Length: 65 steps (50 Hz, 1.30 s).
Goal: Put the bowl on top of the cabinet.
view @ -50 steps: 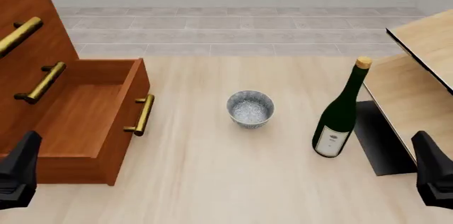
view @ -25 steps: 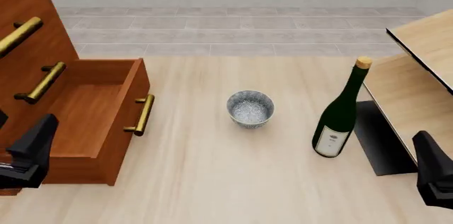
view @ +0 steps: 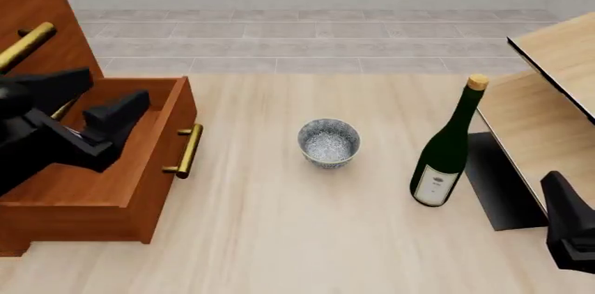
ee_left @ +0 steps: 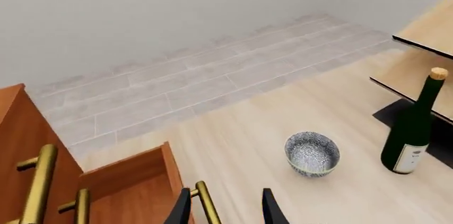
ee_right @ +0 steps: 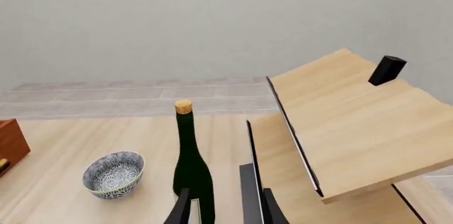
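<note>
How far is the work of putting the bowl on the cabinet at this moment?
Nothing is done yet: the bowl stands on the table, between the cabinet with its open drawer and the wine bottle. The left pincer is open above the drawer, holding nothing. The right pincer is open and empty near the bottle. Left to do: grasp the bowl, lift it, set it on the cabinet top.
</note>
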Each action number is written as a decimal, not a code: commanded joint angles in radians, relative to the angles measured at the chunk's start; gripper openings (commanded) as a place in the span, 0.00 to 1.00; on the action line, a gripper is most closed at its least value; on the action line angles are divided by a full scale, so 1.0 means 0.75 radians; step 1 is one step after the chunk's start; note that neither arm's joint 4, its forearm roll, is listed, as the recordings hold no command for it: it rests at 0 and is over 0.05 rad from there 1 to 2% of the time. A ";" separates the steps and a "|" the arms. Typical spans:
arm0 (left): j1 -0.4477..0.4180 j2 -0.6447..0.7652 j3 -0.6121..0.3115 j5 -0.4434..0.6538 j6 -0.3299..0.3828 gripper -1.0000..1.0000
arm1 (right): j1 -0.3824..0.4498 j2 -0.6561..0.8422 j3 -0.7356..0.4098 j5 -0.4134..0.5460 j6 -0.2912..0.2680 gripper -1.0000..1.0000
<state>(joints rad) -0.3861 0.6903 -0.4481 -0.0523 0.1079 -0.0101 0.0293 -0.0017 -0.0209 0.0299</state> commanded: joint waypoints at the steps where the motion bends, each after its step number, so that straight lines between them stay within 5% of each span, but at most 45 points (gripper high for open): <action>1: -0.173 0.280 -0.323 0.223 -0.055 1.00 | 0.006 0.019 0.000 -0.013 -0.009 1.00; 20: -0.215 0.702 -0.631 0.370 -0.188 1.00 | 0.018 0.067 0.001 -0.050 -0.009 1.00; 65: -0.212 1.453 -0.951 0.135 -0.534 1.00 | 0.024 0.007 0.000 -0.023 0.010 1.00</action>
<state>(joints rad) -0.5599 1.6765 -1.1125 0.0831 -0.2445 0.0077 0.0420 -0.0015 -0.0410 0.0345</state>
